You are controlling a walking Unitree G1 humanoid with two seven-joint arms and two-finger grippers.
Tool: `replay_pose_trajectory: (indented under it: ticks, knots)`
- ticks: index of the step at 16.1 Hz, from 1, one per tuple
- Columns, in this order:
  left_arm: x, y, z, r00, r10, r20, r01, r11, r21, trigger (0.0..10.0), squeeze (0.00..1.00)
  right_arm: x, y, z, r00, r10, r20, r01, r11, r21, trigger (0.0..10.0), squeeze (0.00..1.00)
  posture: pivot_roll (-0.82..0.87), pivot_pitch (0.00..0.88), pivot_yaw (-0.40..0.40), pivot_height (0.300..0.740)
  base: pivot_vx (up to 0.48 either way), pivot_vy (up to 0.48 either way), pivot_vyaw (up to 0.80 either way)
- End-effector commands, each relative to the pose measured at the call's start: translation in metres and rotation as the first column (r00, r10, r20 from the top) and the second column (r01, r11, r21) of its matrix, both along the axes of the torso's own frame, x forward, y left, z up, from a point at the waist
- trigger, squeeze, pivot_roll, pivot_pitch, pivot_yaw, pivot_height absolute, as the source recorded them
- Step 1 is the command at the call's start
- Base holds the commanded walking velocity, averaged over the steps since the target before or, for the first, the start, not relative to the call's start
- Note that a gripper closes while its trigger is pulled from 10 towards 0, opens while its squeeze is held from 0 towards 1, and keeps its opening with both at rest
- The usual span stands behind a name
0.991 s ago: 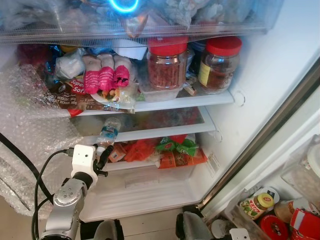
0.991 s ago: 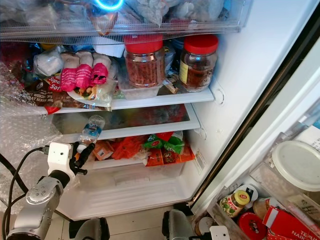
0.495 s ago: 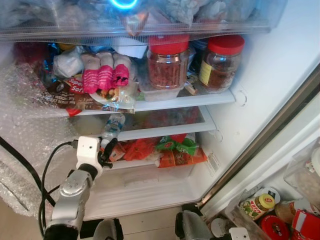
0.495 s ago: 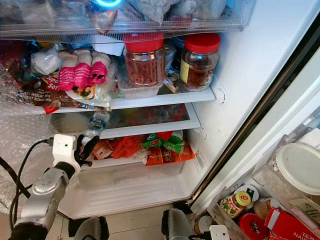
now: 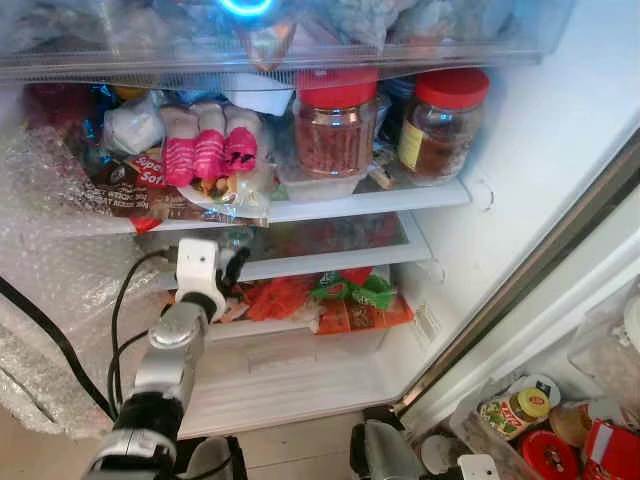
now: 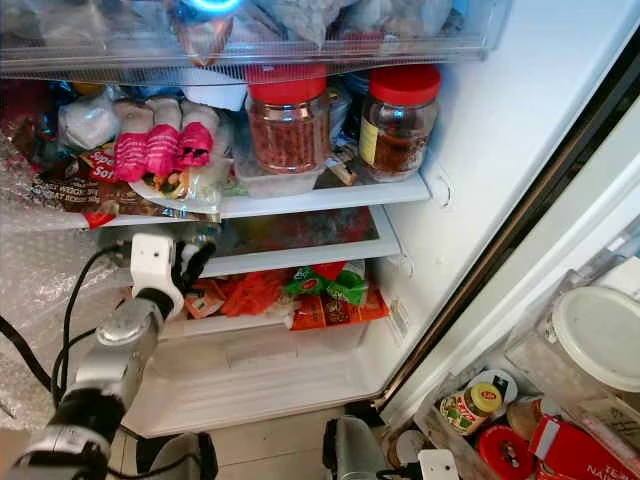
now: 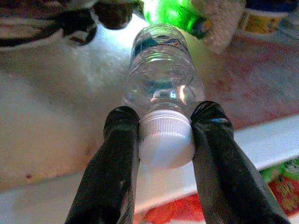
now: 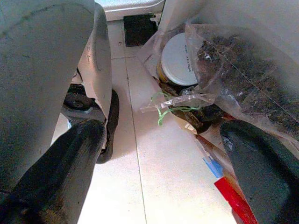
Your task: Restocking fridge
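Lying on its side on the middle glass shelf (image 5: 330,262) of the open fridge (image 5: 540,140), cap toward the door – a small clear water bottle (image 7: 161,79), thin-walled and ribbed, probably light and easily dented, likely slick where the plastic is smooth. Gripping it by the ridged white cap (image 7: 166,142), the stiffest part and the one with the most bite; judged a sound hold for pushing it deeper along the shelf, less sound for lifting, since the body could swing from the neck.

Reaching up and forward from low on the robot's left with the silver forearm angled toward the shelf edge, left gripper (image 7: 164,140) pointing into the fridge just under the upper shelf with the red-lidded jars (image 5: 337,125). Pinching narrowly, one black finger (image 7: 122,140) on each side of the cap.

Hanging idle near the tiled floor (image 8: 140,140) – the right gripper (image 8: 163,172), fingers spread wide around nothing, beside plastic bags (image 8: 233,70).
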State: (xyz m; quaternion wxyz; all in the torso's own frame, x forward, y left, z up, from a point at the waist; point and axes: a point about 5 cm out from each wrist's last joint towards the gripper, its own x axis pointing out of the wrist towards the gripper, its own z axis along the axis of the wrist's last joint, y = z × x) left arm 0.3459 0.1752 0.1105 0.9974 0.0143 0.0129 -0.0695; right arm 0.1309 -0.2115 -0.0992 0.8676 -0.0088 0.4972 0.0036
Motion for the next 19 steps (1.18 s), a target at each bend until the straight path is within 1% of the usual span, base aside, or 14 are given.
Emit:
replay_pose_trajectory:
  ticks: [1, 6, 14, 15, 16, 18, 19]
  knots:
    - [0.0016, -0.0002, 0.0018, 1.0, 0.008, 0.015, -0.008, 1.0, -0.004, 10.0, 0.0, -0.0064, 0.0023, -0.0027, 1.0, -0.011, -0.022, 0.011, 1.0, 0.012, 10.0, 0.0, -0.06, 0.094, -0.059, 0.618, 0.0, 0.0, 0.0]
    - [-0.0001, 0.0053, -0.0016, 0.999, 0.027, 0.03, -0.028, 0.999, 0.02, 10.0, 0.0, -0.0064, 0.0027, -0.0028, 1.0, -0.011, -0.023, 0.011, 1.0, 0.014, 10.0, 0.0, -0.06, 0.095, -0.056, 0.618, 0.0, 0.0, 0.0]
    - [0.0032, 0.0035, -0.0001, 0.997, 0.028, 0.066, -0.03, 0.999, 0.024, 10.0, 0.0, -0.0065, 0.0027, -0.0028, 1.0, -0.011, -0.023, 0.012, 1.0, 0.013, 10.0, 0.0, -0.06, 0.095, -0.056, 0.618, 0.0, 0.0, 0.0]
    - [0.0033, 0.0035, -0.0001, 0.997, 0.029, 0.066, -0.031, 0.999, 0.025, 10.0, 0.47, -0.0065, 0.0027, -0.0028, 1.0, -0.012, -0.023, 0.012, 1.0, 0.014, 10.0, 0.0, -0.06, 0.095, -0.056, 0.618, 0.0, 0.0, 0.0]
    - [0.0036, 0.0039, -0.0007, 0.997, 0.032, 0.068, -0.034, 0.999, 0.031, 10.0, 0.87, -0.0066, 0.0028, -0.0028, 1.0, -0.013, -0.023, 0.013, 1.0, 0.014, 10.0, 0.0, -0.06, 0.097, -0.055, 0.618, 0.0, 0.0, 0.0]
    - [0.0038, 0.0049, -0.0014, 0.997, 0.038, 0.067, -0.041, 0.998, 0.039, 10.0, 0.88, -0.0067, 0.003, -0.0029, 1.0, -0.014, -0.023, 0.014, 1.0, 0.014, 10.0, 0.0, -0.06, 0.097, -0.054, 0.618, 0.0, 0.0, 0.0]
    - [0.004, 0.0054, -0.0017, 0.997, 0.041, 0.064, -0.044, 0.998, 0.041, 10.0, 0.87, -0.0066, 0.0032, -0.0029, 1.0, -0.014, -0.023, 0.015, 1.0, 0.015, 10.0, 0.0, -0.06, 0.098, -0.054, 0.618, 0.0, 0.0, 0.0]
